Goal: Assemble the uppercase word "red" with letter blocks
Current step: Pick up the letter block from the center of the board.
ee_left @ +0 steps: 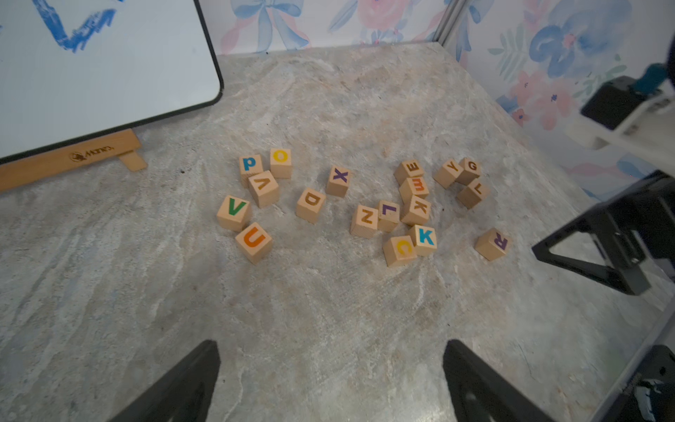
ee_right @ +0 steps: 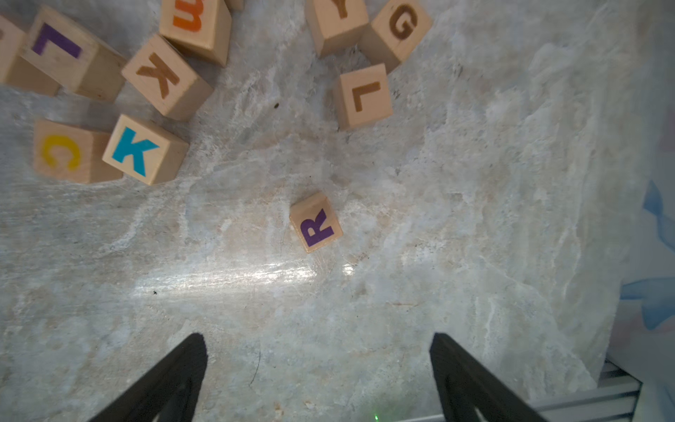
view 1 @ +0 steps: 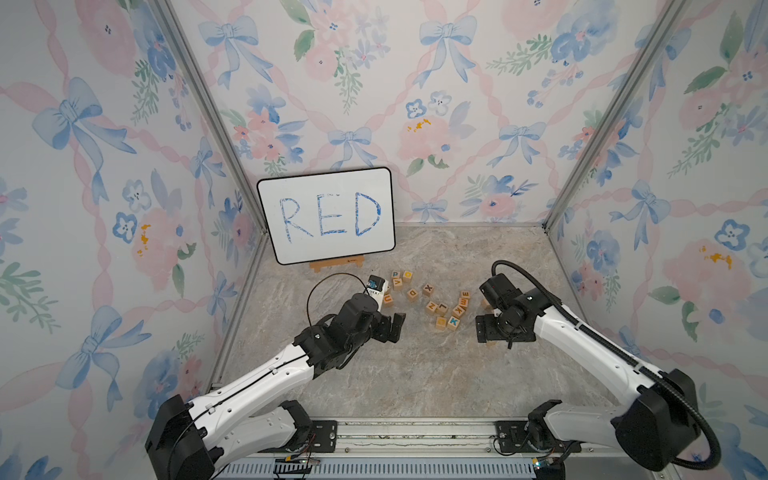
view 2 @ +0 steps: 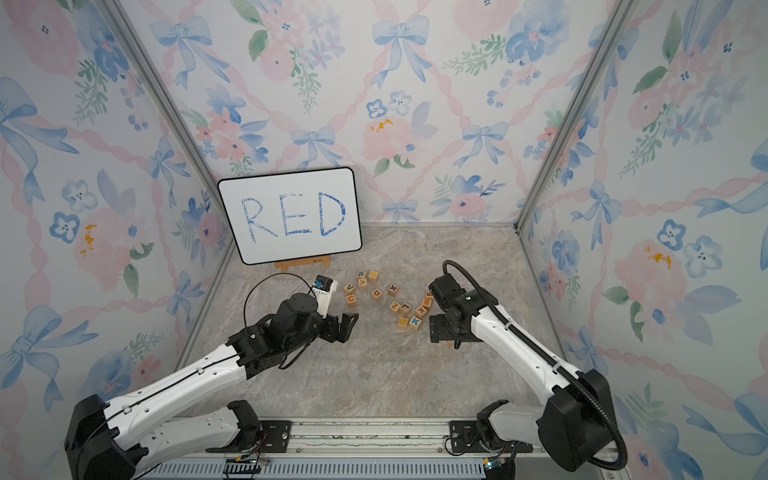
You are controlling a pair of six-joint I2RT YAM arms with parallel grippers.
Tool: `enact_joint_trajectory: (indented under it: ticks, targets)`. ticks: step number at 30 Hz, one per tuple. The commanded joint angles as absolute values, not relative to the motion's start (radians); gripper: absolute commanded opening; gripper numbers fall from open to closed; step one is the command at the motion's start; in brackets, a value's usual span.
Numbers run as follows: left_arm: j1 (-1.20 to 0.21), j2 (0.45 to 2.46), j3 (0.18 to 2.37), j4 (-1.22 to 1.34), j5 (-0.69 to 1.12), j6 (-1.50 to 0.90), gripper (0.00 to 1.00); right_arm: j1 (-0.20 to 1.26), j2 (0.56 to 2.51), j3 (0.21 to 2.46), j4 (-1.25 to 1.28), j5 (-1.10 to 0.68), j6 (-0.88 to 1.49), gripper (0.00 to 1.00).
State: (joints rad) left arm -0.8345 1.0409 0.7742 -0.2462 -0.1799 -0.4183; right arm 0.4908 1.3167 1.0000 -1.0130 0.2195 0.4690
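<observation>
The R block (ee_right: pixel 316 222) is a light-wood cube with a purple R. It lies alone on the stone-look table, ahead of my right gripper (ee_right: pixel 317 336), which is open and empty. In the left wrist view the R block (ee_left: pixel 493 244) sits close to a right-gripper finger (ee_left: pixel 599 255). The orange E block (ee_left: pixel 415 187) stands in the cluster beside a brown-lettered E block (ee_left: pixel 410 171). The D block (ee_left: pixel 310 204) (view 1: pixel 412 294) lies apart, left of the cluster. My left gripper (ee_left: pixel 332 343) (view 1: pixel 392 328) is open and empty, short of the blocks.
A white board (view 1: pixel 326 216) with RED in blue leans on a wooden easel (ee_left: pixel 73 157) at the back left. Other cubes lie scattered: U (ee_left: pixel 254 241), V (ee_left: pixel 233 212), X (ee_left: pixel 339 179), Z (ee_left: pixel 364 220), blue K (ee_left: pixel 424 238), yellow C (ee_left: pixel 400 250). Wallpapered walls enclose three sides.
</observation>
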Motion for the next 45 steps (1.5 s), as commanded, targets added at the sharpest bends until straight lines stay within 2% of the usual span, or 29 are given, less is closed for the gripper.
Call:
enact_joint_trajectory:
  ticks: [1,4,8,15,21,27,33,36,45]
  targets:
    - [-0.848,1.046,0.805,-0.309,-0.180,-0.436,0.98,0.477,1.382,0.975,-0.957,0.167,0.500,0.97]
    - [-0.848,1.057,0.822,-0.312,-0.190,-0.435,0.98,0.462,1.439,0.965,-0.919,0.166,0.497,0.80]
    - [-0.848,1.090,0.849,-0.313,-0.184,-0.429,0.98,0.428,1.493,0.960,-0.884,0.174,0.475,0.73]
    - [-0.848,1.128,0.874,-0.311,-0.186,-0.420,0.98,0.362,1.551,0.956,-0.854,0.186,0.434,0.71]
    - [-0.847,1.147,0.885,-0.311,-0.191,-0.405,0.98,0.330,1.603,0.966,-0.824,0.158,0.410,0.62]
    - [-0.847,1.161,0.899,-0.310,-0.201,-0.394,0.98,0.339,1.638,0.961,-0.816,0.132,0.425,0.59]
    - [-0.847,1.153,0.891,-0.310,-0.205,-0.393,0.98,0.342,1.635,0.944,-0.805,0.132,0.438,0.43]
    - [-0.847,1.147,0.882,-0.310,-0.208,-0.388,0.98,0.342,1.638,0.953,-0.809,0.133,0.444,0.30]
    - [-0.844,1.129,0.885,-0.311,-0.225,-0.369,0.98,0.391,1.637,1.052,-0.910,0.148,0.514,0.26]
